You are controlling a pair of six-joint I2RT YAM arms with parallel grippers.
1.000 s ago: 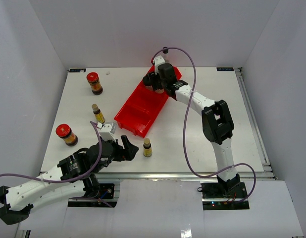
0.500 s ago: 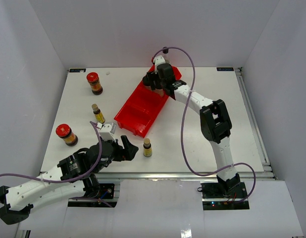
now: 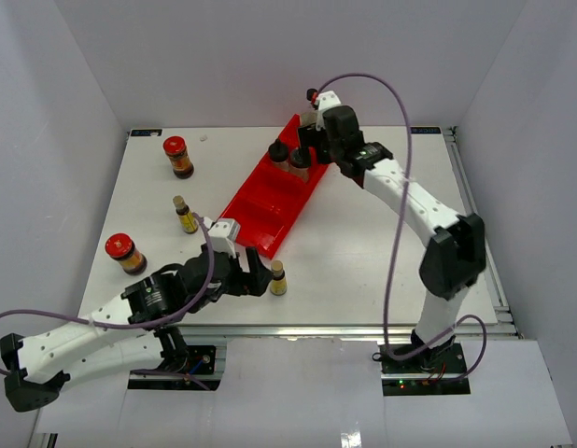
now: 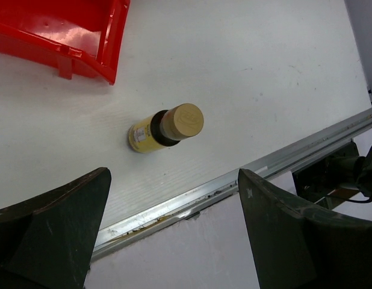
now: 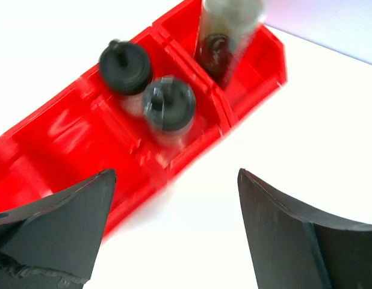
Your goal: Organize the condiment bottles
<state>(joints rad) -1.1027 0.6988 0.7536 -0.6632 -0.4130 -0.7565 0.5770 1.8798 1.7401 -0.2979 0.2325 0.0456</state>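
Observation:
Two black-capped shakers stand together in one compartment of the red tray. In the right wrist view the shakers sit beside a tall clear bottle in the tray's end compartment. My right gripper hangs open and empty just off the tray, at the tray's far end. A slim yellow-labelled bottle stands near the table's front edge. My left gripper is open just short of it. On the left stand a second yellow bottle and two red-lidded jars.
The metal front rail of the table runs in front of the near yellow bottle. The tray's near corner lies a short way beyond that bottle. White walls close the table in on three sides.
My right gripper has opened wider and drawn back from the tray, uncovering the two shakers. My left arm has moved right, closer to the near yellow bottle.

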